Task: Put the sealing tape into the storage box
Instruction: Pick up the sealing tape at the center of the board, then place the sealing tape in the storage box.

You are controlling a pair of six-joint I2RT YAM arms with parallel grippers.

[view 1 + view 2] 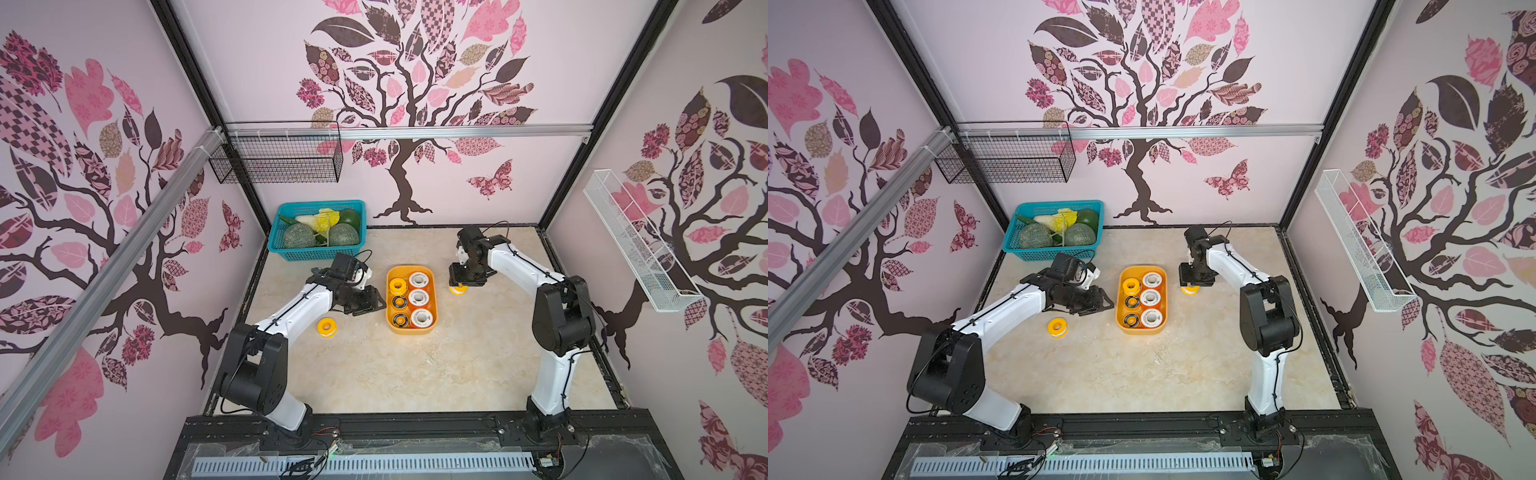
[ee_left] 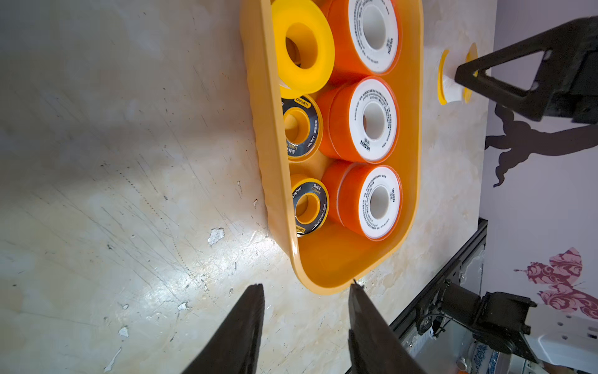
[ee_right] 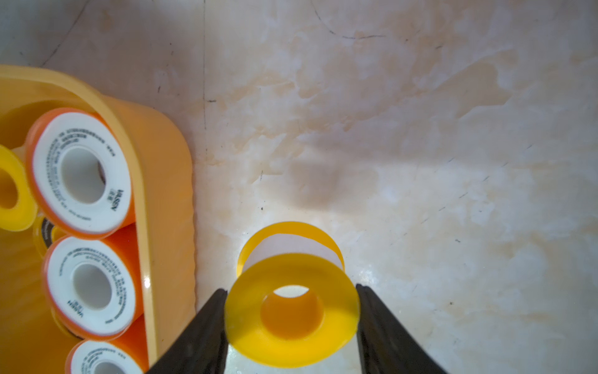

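Right wrist view: the right jaws clamp a yellow spool (image 3: 246, 319) by its top flange, hole upward, just beside the storage box (image 3: 168, 168), likely so it drops in flat; the left jaws stand parted and empty.

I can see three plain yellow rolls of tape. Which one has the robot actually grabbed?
The yellow roll beside the storage box, between the right gripper's jaws. The others lie free: one inside the box, one by the left arm.
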